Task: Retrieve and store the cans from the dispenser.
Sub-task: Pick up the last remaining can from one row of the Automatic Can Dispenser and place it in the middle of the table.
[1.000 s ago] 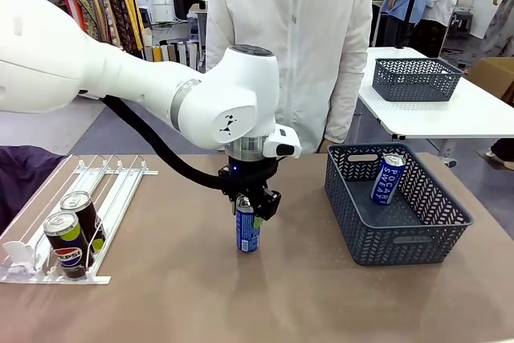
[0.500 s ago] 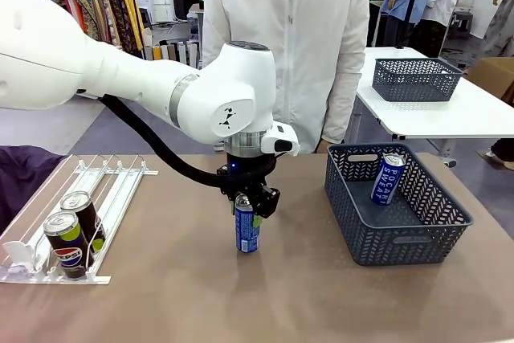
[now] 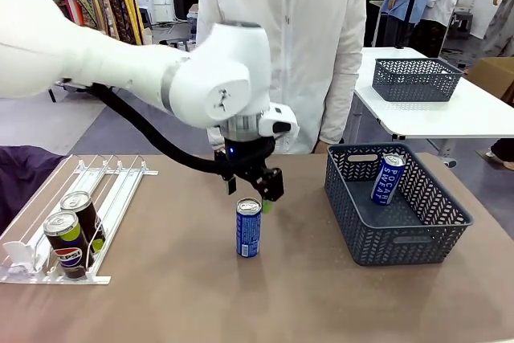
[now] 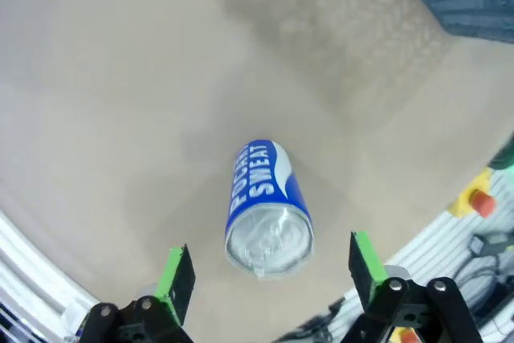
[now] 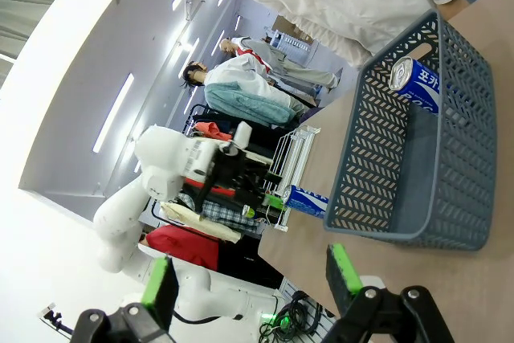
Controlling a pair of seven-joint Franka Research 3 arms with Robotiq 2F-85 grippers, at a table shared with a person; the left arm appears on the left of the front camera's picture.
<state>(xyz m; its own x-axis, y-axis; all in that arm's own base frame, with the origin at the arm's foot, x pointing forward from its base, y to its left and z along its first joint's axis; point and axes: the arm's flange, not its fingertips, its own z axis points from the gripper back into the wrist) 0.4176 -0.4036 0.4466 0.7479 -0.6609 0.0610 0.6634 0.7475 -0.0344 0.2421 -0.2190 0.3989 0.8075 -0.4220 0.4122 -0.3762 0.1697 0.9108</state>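
The left gripper point(image 3: 253, 193) hovers open above the upright blue can point(image 3: 248, 230) (mid-table staging). Next: the right gripper point(image 5: 250, 279), apparently open and empty, should carry it to the basket point(image 3: 397, 244).

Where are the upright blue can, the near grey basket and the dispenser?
upright blue can point(image 3: 248, 232), front view, label.
near grey basket point(image 3: 401, 242), front view, front wall.
dispenser point(image 3: 112, 173), front view, bare far rails.

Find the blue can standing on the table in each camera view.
Front view: the blue Pocari Sweat can stands upright, just under the left gripper.
Left wrist view: the can is central, between the open fingers.
Right wrist view: it appears sideways, left of the grey basket.
Shared landmark: the grey basket.
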